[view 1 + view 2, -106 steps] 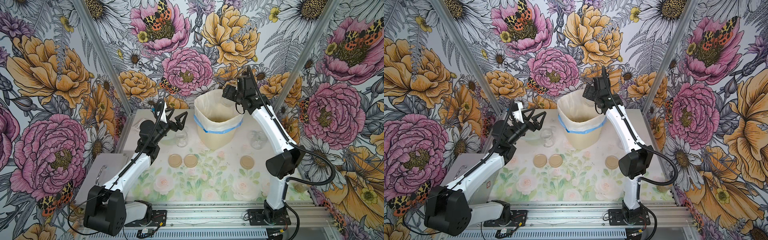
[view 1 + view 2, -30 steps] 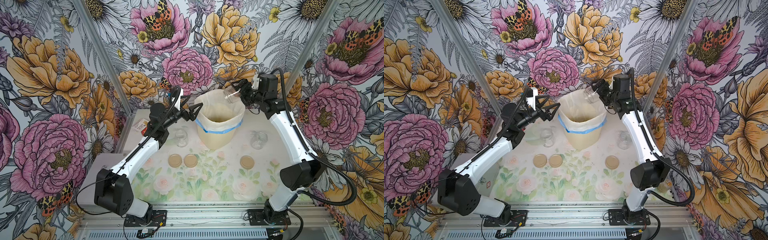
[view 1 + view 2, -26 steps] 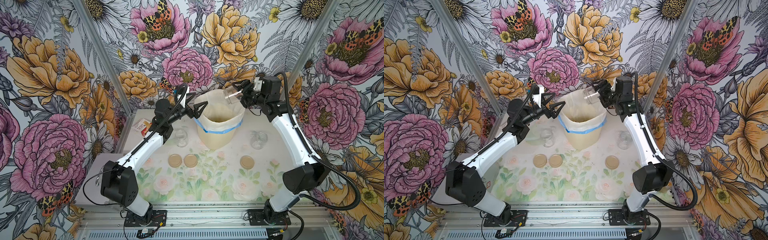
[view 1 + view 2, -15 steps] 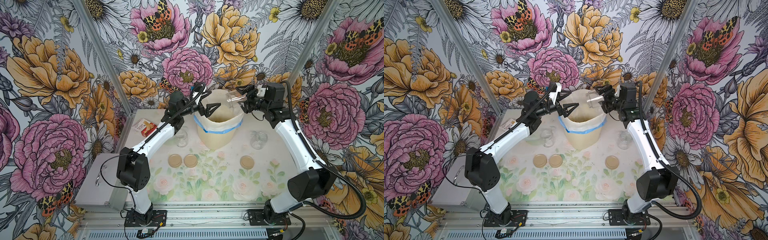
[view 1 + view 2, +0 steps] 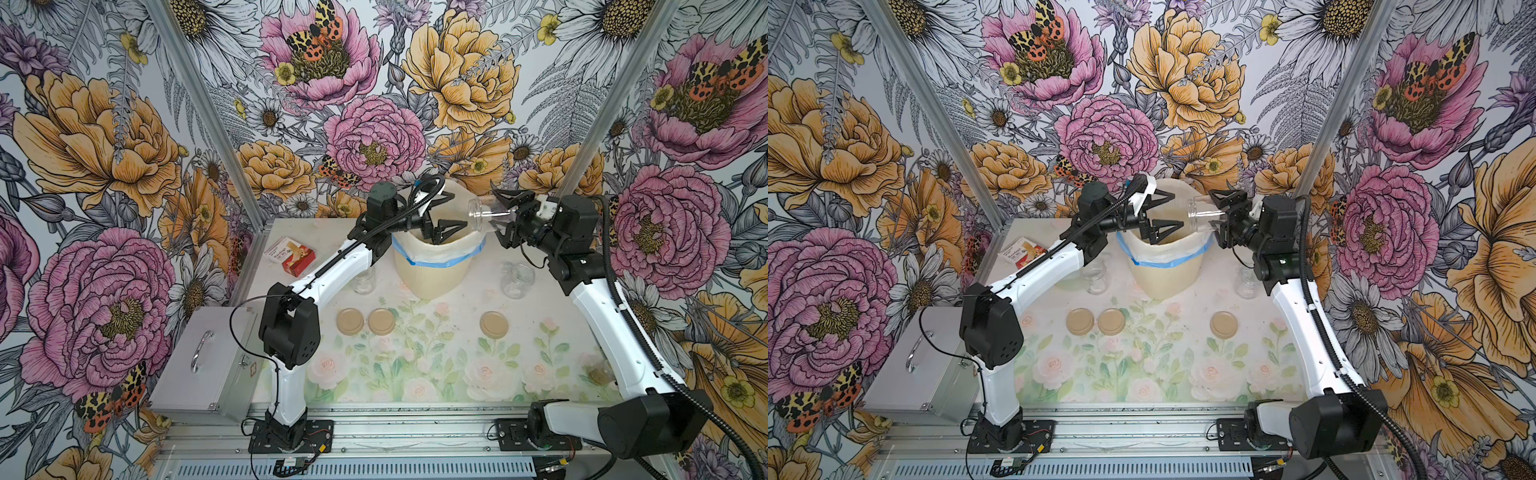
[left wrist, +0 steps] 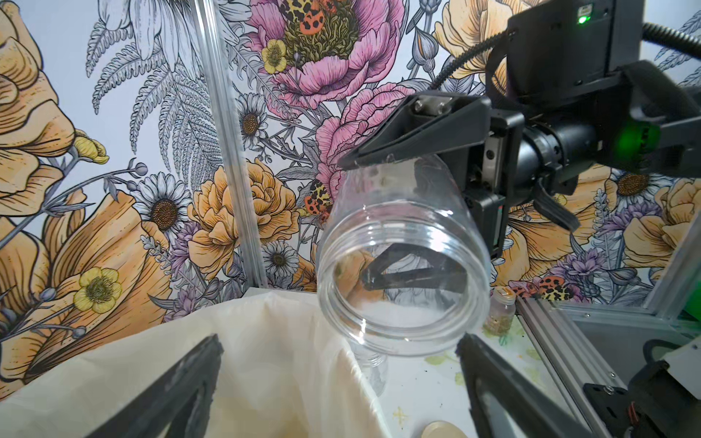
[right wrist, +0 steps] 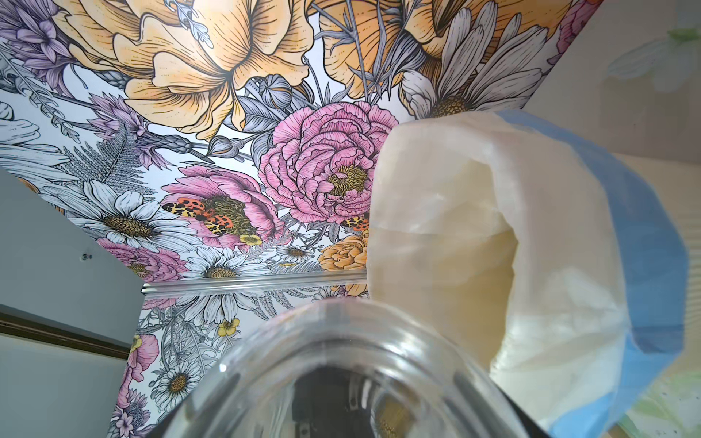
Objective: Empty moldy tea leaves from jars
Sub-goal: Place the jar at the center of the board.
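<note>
My right gripper is shut on a clear glass jar, which lies level above the right rim of the cream bin, mouth pointing left. The jar looks empty; no moldy tea leaves show. My left gripper hangs open over the bin's mouth, facing the jar's mouth and just short of it. Two more lidless jars stand on the table, one left of the bin, one right.
Three tan lids lie in front of the bin. A red and white box lies at the back left, a silver case off the table's left edge. A small bottle of yellowish bits stands behind my right arm.
My left gripper has swung right from beside the left jar to over the bin's mouth, still open. My right gripper has drawn the jar back a little to the right.
</note>
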